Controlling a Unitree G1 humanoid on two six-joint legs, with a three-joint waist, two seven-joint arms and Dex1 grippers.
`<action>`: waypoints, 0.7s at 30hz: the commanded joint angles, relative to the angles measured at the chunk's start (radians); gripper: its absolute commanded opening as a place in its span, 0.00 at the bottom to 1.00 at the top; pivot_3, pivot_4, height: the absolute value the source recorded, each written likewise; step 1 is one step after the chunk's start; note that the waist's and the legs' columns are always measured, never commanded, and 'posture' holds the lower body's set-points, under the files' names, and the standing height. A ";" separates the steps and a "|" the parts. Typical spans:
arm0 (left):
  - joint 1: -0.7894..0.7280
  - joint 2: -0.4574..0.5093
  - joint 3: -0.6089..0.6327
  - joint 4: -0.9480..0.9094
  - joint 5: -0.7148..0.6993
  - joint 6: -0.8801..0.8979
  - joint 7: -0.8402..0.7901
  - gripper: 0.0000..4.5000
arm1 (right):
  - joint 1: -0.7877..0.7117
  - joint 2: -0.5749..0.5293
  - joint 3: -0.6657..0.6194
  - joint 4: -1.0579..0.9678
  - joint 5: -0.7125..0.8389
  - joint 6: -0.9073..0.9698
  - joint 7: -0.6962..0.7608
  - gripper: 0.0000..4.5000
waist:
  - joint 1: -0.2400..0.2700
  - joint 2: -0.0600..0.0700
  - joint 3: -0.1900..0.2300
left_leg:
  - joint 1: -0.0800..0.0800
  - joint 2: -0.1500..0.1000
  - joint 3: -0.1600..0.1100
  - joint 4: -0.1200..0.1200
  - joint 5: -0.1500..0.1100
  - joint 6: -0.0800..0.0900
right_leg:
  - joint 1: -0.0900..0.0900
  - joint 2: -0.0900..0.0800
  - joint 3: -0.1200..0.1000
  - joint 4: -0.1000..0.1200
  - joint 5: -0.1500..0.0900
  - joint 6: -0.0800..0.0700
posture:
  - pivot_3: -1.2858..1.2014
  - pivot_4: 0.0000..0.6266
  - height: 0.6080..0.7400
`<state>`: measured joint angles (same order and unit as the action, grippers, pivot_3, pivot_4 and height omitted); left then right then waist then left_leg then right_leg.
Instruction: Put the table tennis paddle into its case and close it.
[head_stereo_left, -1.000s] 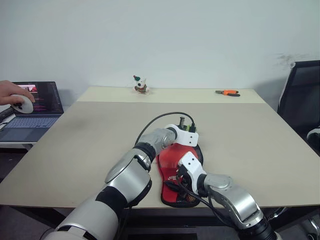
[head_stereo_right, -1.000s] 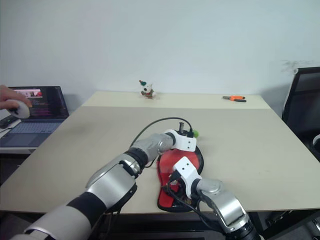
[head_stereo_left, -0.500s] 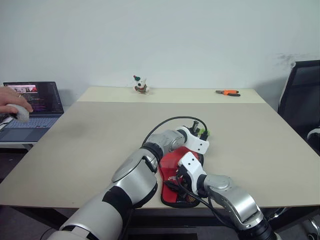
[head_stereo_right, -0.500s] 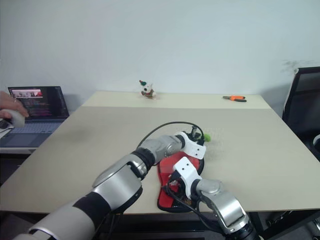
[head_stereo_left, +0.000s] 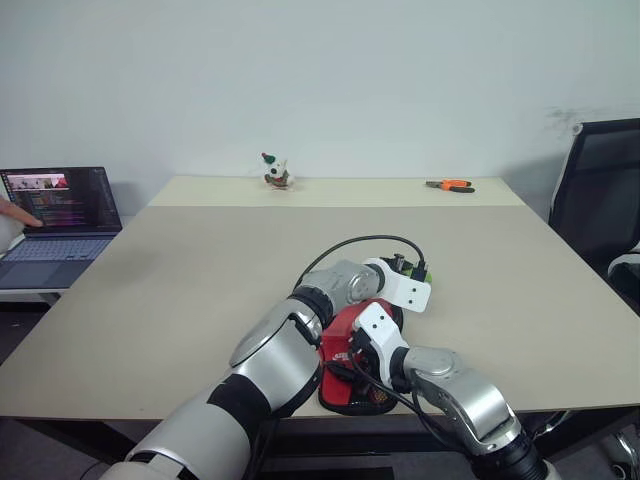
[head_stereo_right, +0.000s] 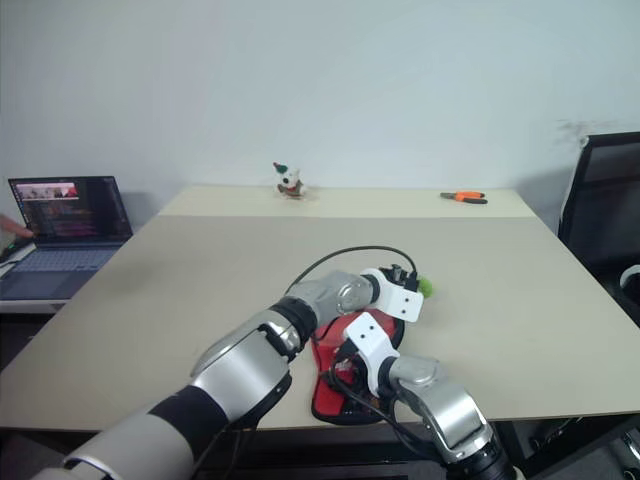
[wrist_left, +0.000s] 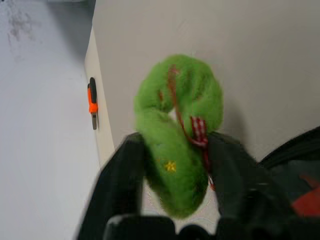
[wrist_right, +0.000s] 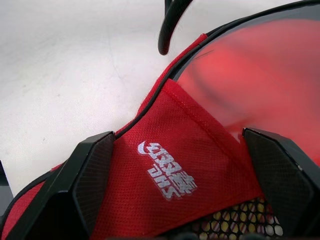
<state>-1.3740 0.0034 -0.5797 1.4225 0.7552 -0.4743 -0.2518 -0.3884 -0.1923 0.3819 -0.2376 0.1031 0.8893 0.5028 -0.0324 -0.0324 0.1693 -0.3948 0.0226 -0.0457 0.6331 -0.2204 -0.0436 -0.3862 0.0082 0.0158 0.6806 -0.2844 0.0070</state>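
A wide beige counter stands against a white wall. Near its front edge, about midway along, lies the paddle-shaped soft black fabric case, its red lining and red patch with white lettering facing up. The red rubber face of the table tennis paddle shows inside the case behind a see-through panel; the handle cannot be made out.

The left tool reaches across to the far end of the case. Between its two black fingers sits a fuzzy green ring-shaped toy with a red-and-white ribbon; the fingers stand partly apart on either side of it, and whether they press on it cannot be told. In the head view the green toy sits just past the far end of the case.

The right tool hovers low over the near end of the case, its two black fingers spread wide with the red patch between them, gripping nothing.

At the far edge of the counter stand a small white figurine with a green hat, left of middle, and orange-handled pliers, near the far right corner. Off the left edge an open laptop rests on a lower surface, with a person's hand at it. A black office chair stands beyond the right edge.
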 joint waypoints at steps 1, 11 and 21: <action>-0.013 0.009 0.108 -0.034 -0.115 0.016 -0.090 0.53 | 0.031 -0.002 0.040 0.181 0.004 0.069 0.012 1.00 | -0.003 0.000 -0.001 | 0.001 0.001 0.001 0.000 0.000 0.000 | 0.000 0.000 0.001 0.000 0.000 0.000 | 0.52 0.24 1.00; -0.037 0.083 0.309 -0.065 -0.315 0.019 -0.256 0.53 | -0.106 0.035 -0.003 0.343 0.000 -0.023 0.048 1.00 | -0.016 0.001 -0.003 | 0.014 0.004 0.004 -0.003 0.000 0.000 | 0.009 0.003 0.003 0.000 0.000 0.000 | 0.52 0.24 1.00; 0.044 0.195 0.521 -0.150 -0.583 0.092 -0.636 0.53 | -0.155 0.041 -0.160 0.058 0.210 0.079 0.144 1.00 | -0.016 0.002 -0.001 | 0.002 0.004 0.005 -0.004 0.000 0.000 | -0.001 0.003 0.003 0.000 0.000 0.000 | 0.52 0.24 1.00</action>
<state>-1.3481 0.1840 -0.0852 1.3097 0.2176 -0.3973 -0.8152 -0.5331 -0.1532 0.2568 -0.0874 0.2482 0.9343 0.6182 -0.0484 -0.0305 0.1680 -0.3964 0.0263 -0.0413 0.6294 -0.2203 -0.0437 -0.3905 0.0117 0.0188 0.6808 -0.2842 0.0064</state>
